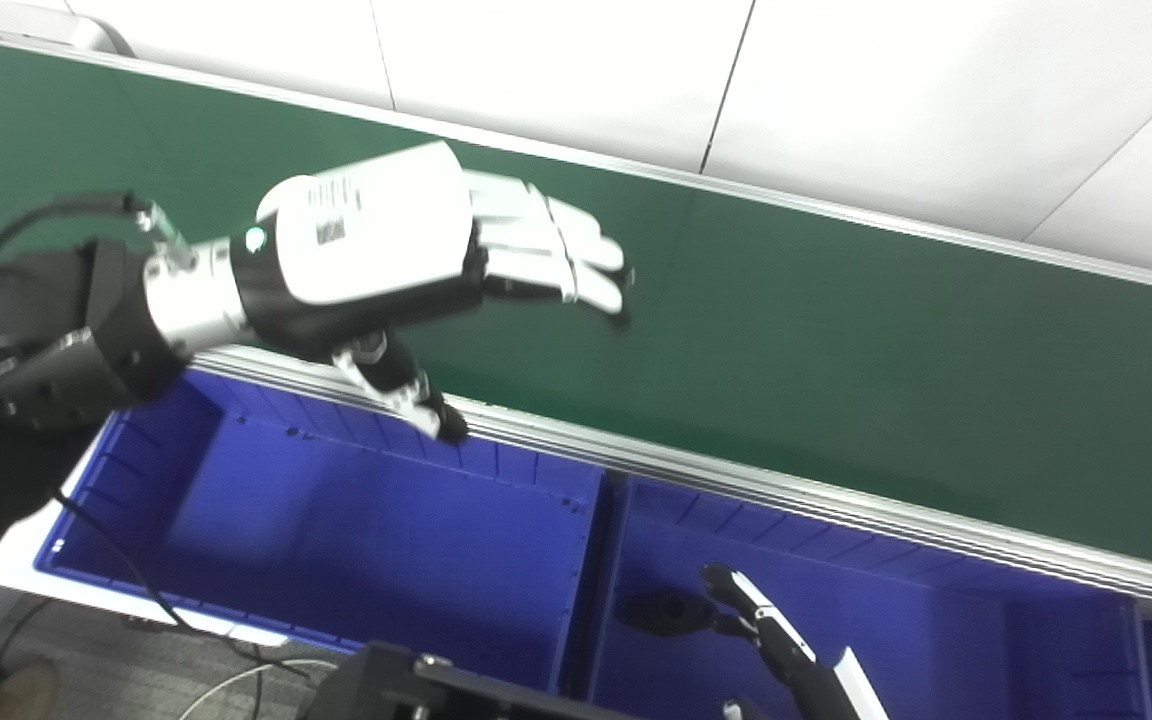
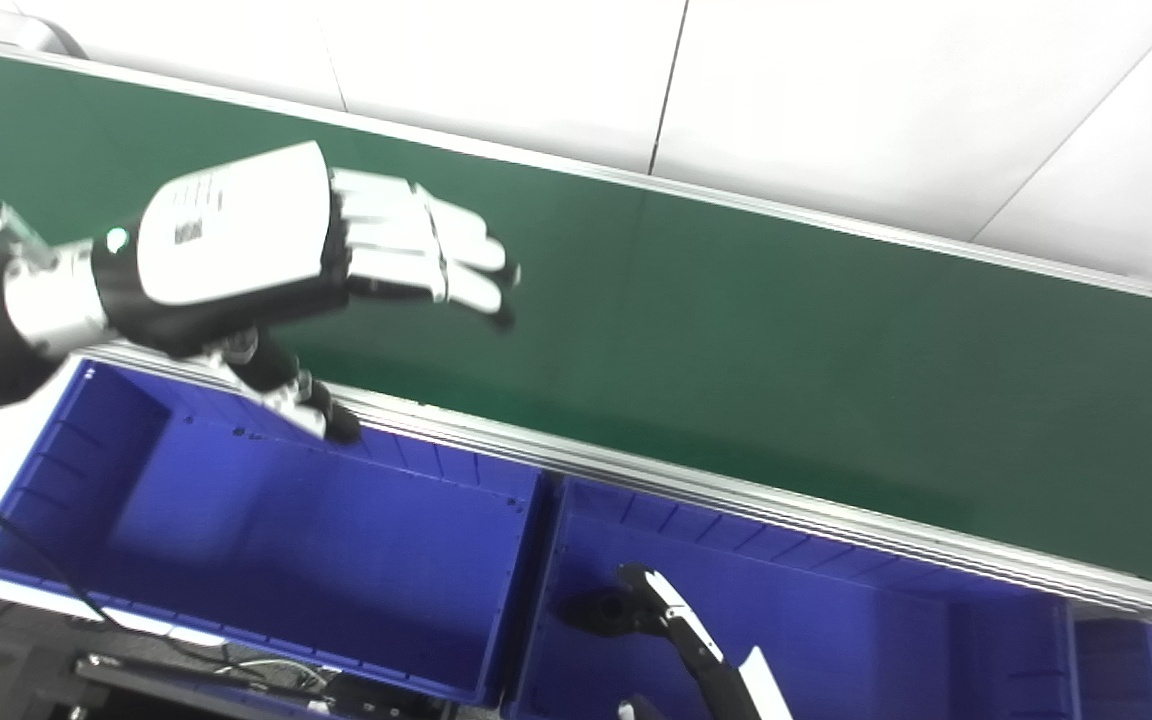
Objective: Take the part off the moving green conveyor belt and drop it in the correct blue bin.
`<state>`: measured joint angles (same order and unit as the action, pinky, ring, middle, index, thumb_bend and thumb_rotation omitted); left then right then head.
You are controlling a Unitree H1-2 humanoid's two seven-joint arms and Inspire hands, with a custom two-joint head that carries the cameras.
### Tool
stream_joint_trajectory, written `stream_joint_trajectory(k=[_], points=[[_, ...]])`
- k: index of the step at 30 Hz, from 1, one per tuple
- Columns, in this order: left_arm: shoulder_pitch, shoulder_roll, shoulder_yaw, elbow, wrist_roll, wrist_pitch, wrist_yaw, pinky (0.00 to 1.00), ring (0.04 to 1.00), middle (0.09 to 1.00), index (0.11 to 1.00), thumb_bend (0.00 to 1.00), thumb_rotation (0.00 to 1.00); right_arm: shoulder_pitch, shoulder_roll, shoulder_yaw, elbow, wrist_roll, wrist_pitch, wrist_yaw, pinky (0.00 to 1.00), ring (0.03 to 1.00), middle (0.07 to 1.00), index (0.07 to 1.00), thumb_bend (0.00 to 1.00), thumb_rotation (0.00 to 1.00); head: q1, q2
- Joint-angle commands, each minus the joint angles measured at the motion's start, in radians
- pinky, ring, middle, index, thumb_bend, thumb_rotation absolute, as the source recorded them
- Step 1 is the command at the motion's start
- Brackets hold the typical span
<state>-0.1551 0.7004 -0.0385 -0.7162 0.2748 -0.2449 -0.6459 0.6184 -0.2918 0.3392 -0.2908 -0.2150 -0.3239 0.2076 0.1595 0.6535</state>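
Observation:
The green conveyor belt [image 1: 836, 330] runs diagonally from upper left to lower right, and no part shows on it. My left hand [image 1: 406, 240] hovers over the belt's left portion, open and empty, with the fingers stretched toward the belt and the thumb hanging over its near rail. Only the fingers of my right hand [image 1: 776, 640] show, at the bottom edge over the right blue bin [image 1: 936, 640]. A small dark object [image 1: 671, 610] sits in that bin beside the fingertips. I cannot tell whether the hand touches it.
The left blue bin [image 1: 386, 540] stands below the belt's near aluminium rail [image 1: 736, 480], with a divider wall between the two bins. A white wall lies beyond the belt. Cables [image 1: 236, 680] and a dark frame sit at the bottom left.

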Motion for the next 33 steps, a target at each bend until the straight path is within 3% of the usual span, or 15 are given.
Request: stream_joint_trajectory(k=[1, 8, 11, 16, 21, 29, 33], points=[[-0.050, 0.023, 0.002, 0.017, -0.001, 0.022, 0.000, 0.71, 0.814, 0.830, 0.797, 0.94, 0.19, 0.006, 0.003, -0.001, -0.037, 0.003, -0.036, -0.005, 0.81, 0.903, 0.943, 0.911, 0.54, 0.90, -0.003, 0.002], [-0.091, 0.002, -0.001, 0.107, 0.038, 0.003, 0.023, 0.62, 0.732, 0.804, 0.807, 0.92, 0.16, 0.012, 0.007, -0.004, -0.021, -0.005, -0.067, -0.016, 0.82, 0.908, 0.943, 0.912, 0.53, 0.89, -0.008, -0.001], [-0.098, -0.006, -0.006, 0.146, 0.059, -0.010, 0.032, 0.63, 0.761, 0.829, 0.818, 0.92, 0.17, 0.017, 0.011, -0.004, -0.014, -0.007, -0.082, -0.024, 0.82, 0.904, 0.940, 0.907, 0.52, 0.89, -0.011, -0.001], [-0.096, -0.028, 0.007, 0.227, 0.103, -0.087, 0.095, 0.68, 0.807, 0.864, 0.803, 0.93, 0.17, 0.029, 0.009, -0.001, -0.015, -0.004, -0.080, -0.031, 0.82, 0.905, 0.939, 0.907, 0.53, 0.89, -0.016, 0.002], [-0.101, -0.030, -0.008, 0.288, 0.130, -0.101, 0.104, 0.71, 0.838, 0.892, 0.834, 0.95, 0.16, 0.035, 0.010, 0.000, -0.014, -0.009, -0.086, -0.034, 0.81, 0.902, 0.936, 0.904, 0.52, 0.87, -0.016, 0.003], [-0.090, -0.057, -0.081, 0.433, 0.231, -0.156, 0.127, 0.74, 0.838, 0.902, 0.846, 0.94, 0.21, 0.037, 0.013, 0.001, -0.006, -0.010, -0.089, -0.036, 0.81, 0.897, 0.933, 0.902, 0.52, 0.87, -0.023, -0.004], [-0.102, -0.084, -0.134, 0.513, 0.280, -0.164, 0.131, 0.77, 0.884, 0.915, 0.863, 0.99, 0.29, 0.037, 0.014, 0.002, -0.004, -0.011, -0.089, -0.036, 0.81, 0.898, 0.932, 0.900, 0.52, 0.87, -0.025, -0.003]])
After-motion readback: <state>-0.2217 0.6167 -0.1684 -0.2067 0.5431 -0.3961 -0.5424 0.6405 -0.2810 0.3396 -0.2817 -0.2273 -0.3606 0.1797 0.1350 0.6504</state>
